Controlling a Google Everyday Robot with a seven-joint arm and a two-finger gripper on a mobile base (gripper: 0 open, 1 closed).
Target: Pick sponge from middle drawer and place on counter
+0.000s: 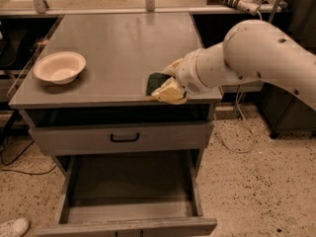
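My gripper (159, 85) is over the front right part of the counter (118, 43), shut on the sponge (155, 82), whose dark green face shows between the cream fingers (169, 92). The sponge is at or just above the counter surface near its front edge; I cannot tell whether it touches. Below, the middle drawer (129, 191) is pulled out wide, its bare grey floor showing nothing inside. The white arm reaches in from the right.
A white bowl (59, 67) sits on the counter's left side. A shallower drawer front with a black handle (124, 138) is slightly open above the middle drawer. A shelf bar and cables run behind the counter. A shoe (12, 227) is at bottom left.
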